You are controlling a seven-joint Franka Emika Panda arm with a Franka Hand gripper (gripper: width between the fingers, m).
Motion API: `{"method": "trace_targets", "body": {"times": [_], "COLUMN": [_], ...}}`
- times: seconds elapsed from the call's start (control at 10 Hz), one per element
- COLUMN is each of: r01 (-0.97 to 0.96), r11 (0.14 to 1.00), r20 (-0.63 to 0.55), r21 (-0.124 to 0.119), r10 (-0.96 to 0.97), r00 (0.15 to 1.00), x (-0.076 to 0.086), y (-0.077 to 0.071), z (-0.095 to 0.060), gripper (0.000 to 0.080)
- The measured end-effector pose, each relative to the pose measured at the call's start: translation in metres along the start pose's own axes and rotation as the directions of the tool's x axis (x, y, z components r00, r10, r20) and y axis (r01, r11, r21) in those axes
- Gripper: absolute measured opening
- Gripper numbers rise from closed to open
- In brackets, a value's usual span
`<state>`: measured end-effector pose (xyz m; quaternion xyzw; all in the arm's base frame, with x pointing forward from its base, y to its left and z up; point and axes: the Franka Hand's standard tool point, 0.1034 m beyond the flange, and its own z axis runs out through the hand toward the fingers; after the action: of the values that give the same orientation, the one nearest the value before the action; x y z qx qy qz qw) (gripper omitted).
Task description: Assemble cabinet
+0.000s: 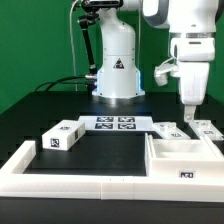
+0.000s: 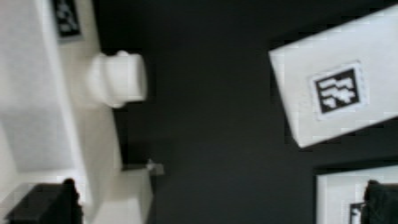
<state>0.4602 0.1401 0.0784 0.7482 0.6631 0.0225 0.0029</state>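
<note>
Hovering at the exterior view's right, the gripper [image 1: 188, 119] looks open and empty. Just below, the large white plastic cabinet [image 1: 166, 166] sits on the black tabletop [image 1: 108, 150], apparently unfilled; most assembly remains.

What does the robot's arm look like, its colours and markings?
The arm is glossy white, made of rounded segments with dark joints. Its base bears a black triangular mark, and black cables trail beside it. The jaws sit on a blocky white wrist piece.
</note>
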Motion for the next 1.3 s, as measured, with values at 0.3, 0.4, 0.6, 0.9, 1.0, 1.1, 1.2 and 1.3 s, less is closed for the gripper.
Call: {"method": "trace_targets", "body": {"times": [0.3, 0.4, 0.6, 0.9, 1.0, 1.1, 1.2, 1.3], "r01": [-0.004, -0.004, -0.005, 0.036, 0.039, 0.038, 0.038, 0.037], "r11": [1.0, 1.0, 1.0, 0.999, 0.999, 0.999, 0.999, 0.999], "r20": [-0.003, -0.003, -0.018, -0.046, -0.056, -0.055, -0.055, -0.055], "r21": [0.004, 0.005, -0.003, 0.011, 0.016, 0.019, 0.019, 0.019], "r10": [0.004, 0.004, 0.005, -0.036, -0.038, -0.037, -0.036, -0.036], "r00": [1.0, 1.0, 1.0, 0.998, 0.998, 0.998, 0.998, 0.998], "x": [0.001, 0.001, 0.009, 0.026, 0.031, 0.03, 0.03, 0.03], "y": [-0.006, -0.007, -0.017, -0.056, -0.063, -0.063, -0.063, -0.063], "z": [0.003, 0.003, 0.006, 0.02, 0.025, 0.026, 0.026, 0.026], "gripper": [0.0797, 0.0797, 0.0797, 0.0797, 0.0797, 0.0797, 0.0797, 0.0797]}}
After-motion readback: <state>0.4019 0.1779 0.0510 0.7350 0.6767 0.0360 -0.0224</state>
